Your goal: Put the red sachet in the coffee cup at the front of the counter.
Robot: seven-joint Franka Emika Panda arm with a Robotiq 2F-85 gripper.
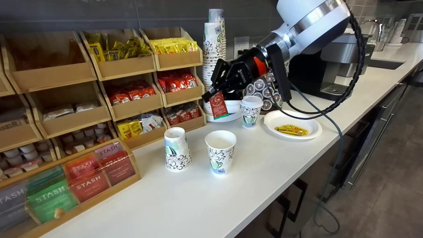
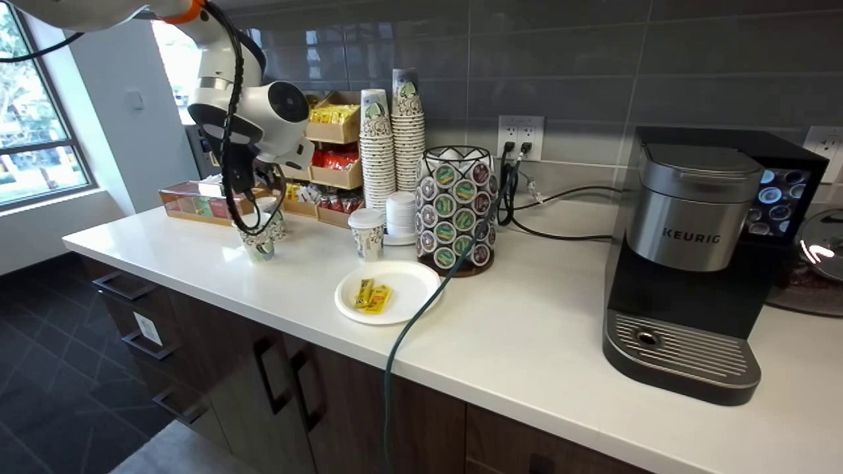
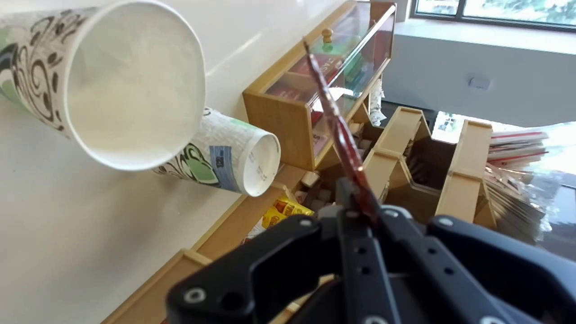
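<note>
1. The fingers (image 3: 355, 238) are clamped together on the sachet (image 1: 218, 105), which is caught between their tips.
2. The sachet is in the air above the table (image 1: 185, 208), outside the open cup (image 1: 220, 155) and apart from it.
3. In an exterior view the sachet hangs below the fingers, slightly tilted, its red face turned to the camera and a green band along its lower edge.
4. In the wrist view it shows nearly edge-on, a thin dark red strip standing out from between the fingers.
5. The open cup stands upright on the table, and its pale inside faces the wrist camera.
6. Just beside it, but apart, the upturned cup (image 1: 178, 150) stands with its base on top; in the wrist view the open cup hides part of it.
7. The lidded cup (image 1: 250, 114) stands upright near the plate (image 2: 420, 283), where yellow packets (image 2: 377, 299) lie.
8. The bins (image 1: 138, 106) hold packets of several colours, red and yellow among them.
9. The tea box (image 3: 281, 128), with its clear lid, is in front of the bins.
10. Two tall columns of stacked cups (image 2: 377, 155) rise behind the lidded cup.
11. In an exterior view the pods (image 2: 464, 191) are between the stacked cups and the coffee maker (image 2: 691, 224).
</note>
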